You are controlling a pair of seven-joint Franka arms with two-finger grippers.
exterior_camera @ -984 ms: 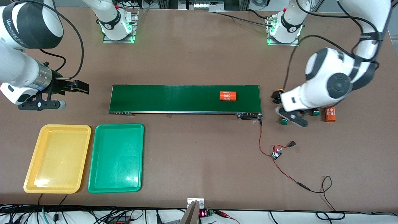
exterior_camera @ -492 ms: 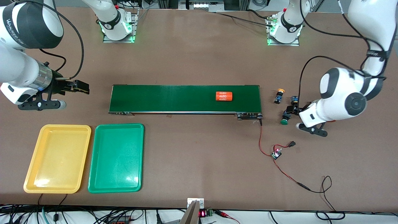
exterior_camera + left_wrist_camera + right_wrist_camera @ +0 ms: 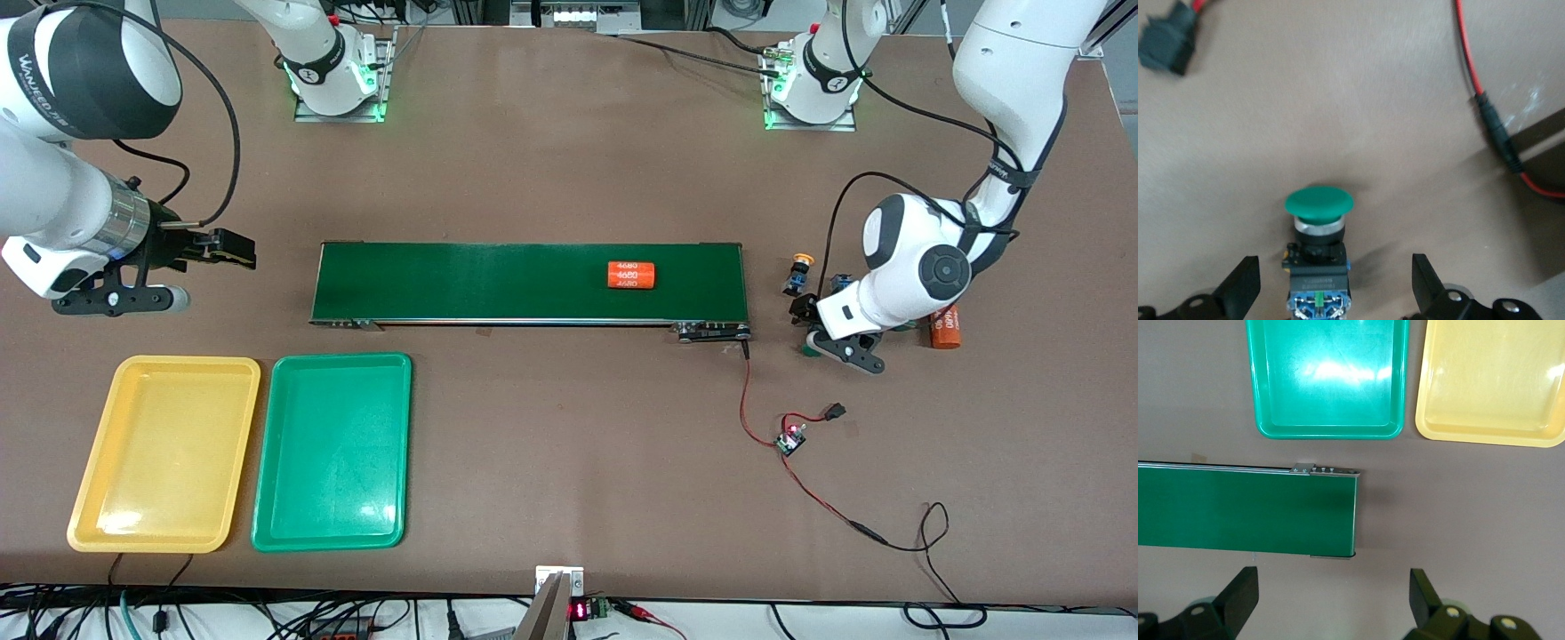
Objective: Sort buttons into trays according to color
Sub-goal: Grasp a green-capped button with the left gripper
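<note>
Here, left hand (image 3: 1331, 290) open astride green-capped button (image 3: 1319, 227), right hand (image 3: 1331, 603) waiting open.

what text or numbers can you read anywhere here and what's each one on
"4680", printed in three rows: on the orange cylinder lying on the conveyor belt.
"4680", partly hidden: on the second orange cylinder beside the left arm.
"WANJEED", with more letters too small to read: on the black body of the green-capped button.
Red digits on the small display at the table's edge: too small to read.
</note>
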